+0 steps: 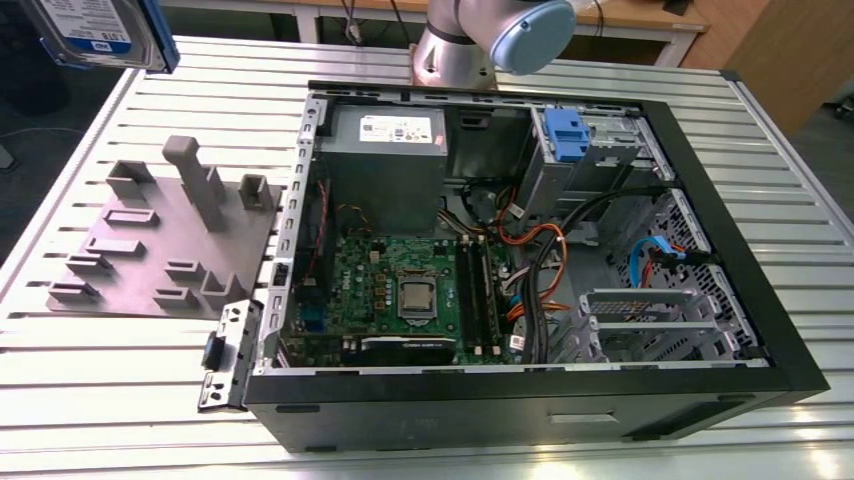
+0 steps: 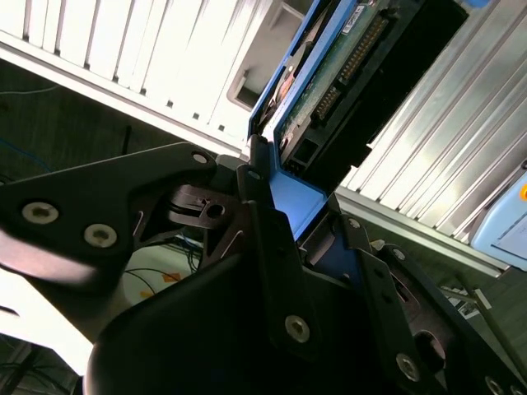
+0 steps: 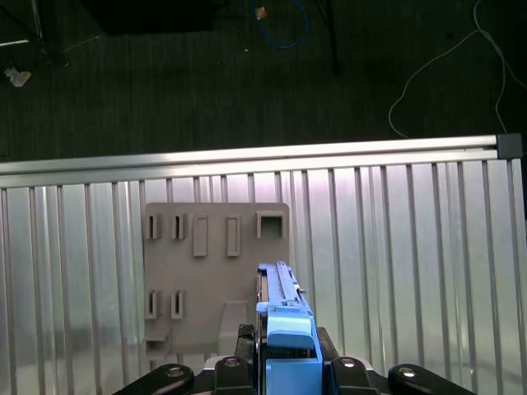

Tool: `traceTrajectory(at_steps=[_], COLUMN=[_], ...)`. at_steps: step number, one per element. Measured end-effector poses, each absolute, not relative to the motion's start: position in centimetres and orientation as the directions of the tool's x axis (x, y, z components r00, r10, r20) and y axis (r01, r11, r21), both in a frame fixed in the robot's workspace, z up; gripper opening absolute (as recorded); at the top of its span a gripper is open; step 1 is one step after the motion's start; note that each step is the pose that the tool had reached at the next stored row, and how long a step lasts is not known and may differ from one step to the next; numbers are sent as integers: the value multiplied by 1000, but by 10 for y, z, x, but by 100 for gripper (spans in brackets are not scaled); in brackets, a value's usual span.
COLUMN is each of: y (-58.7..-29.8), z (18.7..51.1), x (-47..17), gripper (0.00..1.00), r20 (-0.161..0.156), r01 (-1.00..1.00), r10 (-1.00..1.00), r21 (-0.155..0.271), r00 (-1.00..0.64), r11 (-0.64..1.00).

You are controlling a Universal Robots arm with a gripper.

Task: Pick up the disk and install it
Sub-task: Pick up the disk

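Gripper [image 3: 288, 366] clamped on the disk [image 3: 284, 306], black fingers [image 2: 272, 247] pinching its blue-railed end. Disk sticks out edge-on from the grip: blue plastic rails, green circuit board with connector row on one face, white-and-blue label on the other. Below the gripper, well apart, grey fixture plate [image 3: 216, 271] on slatted aluminium table [image 3: 395, 247]. Open computer case [image 1: 534, 230] well off to the gripper's side, toward the exterior view's right. Past the table edge, dark floor [image 3: 165, 90] with loose cables [image 3: 284, 25].
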State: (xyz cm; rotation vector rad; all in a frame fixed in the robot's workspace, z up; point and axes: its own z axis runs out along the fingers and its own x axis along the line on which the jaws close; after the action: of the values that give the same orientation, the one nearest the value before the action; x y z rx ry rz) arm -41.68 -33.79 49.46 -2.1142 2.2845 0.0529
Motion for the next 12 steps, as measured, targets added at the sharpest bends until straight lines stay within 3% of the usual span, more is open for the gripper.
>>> traceTrajectory(at_steps=[12], y=[-338], z=[495], x=[-413], gripper=[36], r20=[-44], r01=[-997], r10=[-996], r21=[6], r00=[-77], r11=[77])
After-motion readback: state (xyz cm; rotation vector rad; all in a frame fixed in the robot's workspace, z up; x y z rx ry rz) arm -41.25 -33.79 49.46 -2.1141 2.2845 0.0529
